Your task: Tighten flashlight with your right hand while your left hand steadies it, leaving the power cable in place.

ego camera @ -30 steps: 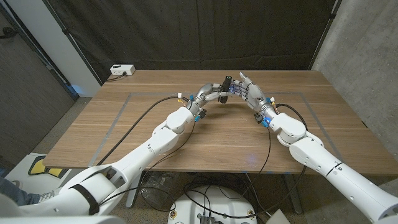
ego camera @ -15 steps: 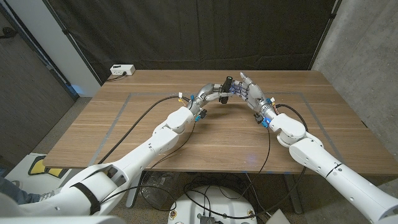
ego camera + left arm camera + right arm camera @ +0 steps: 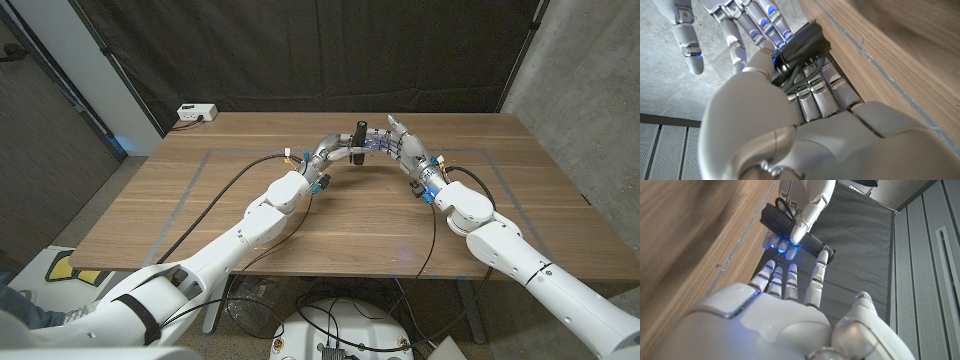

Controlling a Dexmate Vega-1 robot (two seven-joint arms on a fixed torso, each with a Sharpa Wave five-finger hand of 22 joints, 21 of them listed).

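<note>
A black flashlight (image 3: 359,134) is held above the table's far middle, standing nearly upright in the head view. My left hand (image 3: 338,151) grips its body, with fingers (image 3: 809,207) wrapped around the barrel (image 3: 799,234). A small black loop (image 3: 785,206) hangs from the flashlight by those fingers. My right hand (image 3: 402,148) is just beside it with fingers spread. One of its fingertips (image 3: 822,259) reaches the flashlight's end, while the thumb (image 3: 860,301) stays apart. In the left wrist view the flashlight (image 3: 801,43) sits past my left hand (image 3: 790,125), and the right hand's fingers (image 3: 742,22) lie beyond it.
A white power strip (image 3: 197,113) lies at the table's far left corner. A black cable (image 3: 232,178) runs across the wooden table (image 3: 350,225) beside my left arm. Grey tape lines (image 3: 196,172) mark a rectangle on the tabletop.
The flashlight has turned from a slant to nearly upright in my left hand. My right hand's fingers have closed slightly.
</note>
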